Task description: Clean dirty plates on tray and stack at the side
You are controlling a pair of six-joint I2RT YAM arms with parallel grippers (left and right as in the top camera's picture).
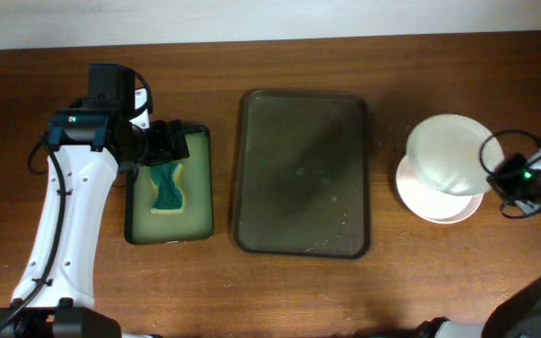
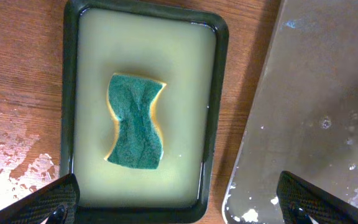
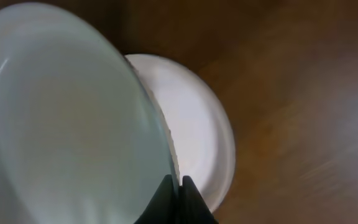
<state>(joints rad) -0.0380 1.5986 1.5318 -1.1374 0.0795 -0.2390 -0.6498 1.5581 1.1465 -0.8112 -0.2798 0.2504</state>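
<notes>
Where the right gripper (image 1: 492, 165) (image 3: 174, 186) hangs over the right end of the table (image 1: 280, 56), its jaws are pinched tight on the rim of the held plate (image 1: 447, 148) (image 3: 67, 124).

- Held plate: white, plain, tilted, extending away from the fingertips.
- Lower plate (image 1: 440, 207) (image 3: 201, 140): white, flat on the table, directly beneath the gripper and partly covered by the held plate. Whether more plates lie under it cannot be told.
- Tray (image 1: 303, 174) (image 2: 316, 93): dark olive-brown, between the two grippers, just beside the left gripper's right finger, its surface wet with droplets (image 2: 325, 121).
- Left gripper (image 1: 162, 141) (image 2: 179, 208): jaws spread wide, nothing between them; only the two dark fingertips (image 2: 55, 199) show in its wrist view.
- Green tray (image 1: 205, 178) (image 2: 219, 93): black-rimmed, pale liquid inside, directly below the left gripper.
- Sponge (image 1: 167, 188) (image 2: 135, 121): green over yellow, waisted, lying in the green tray ahead of the parted fingers, untouched.
</notes>
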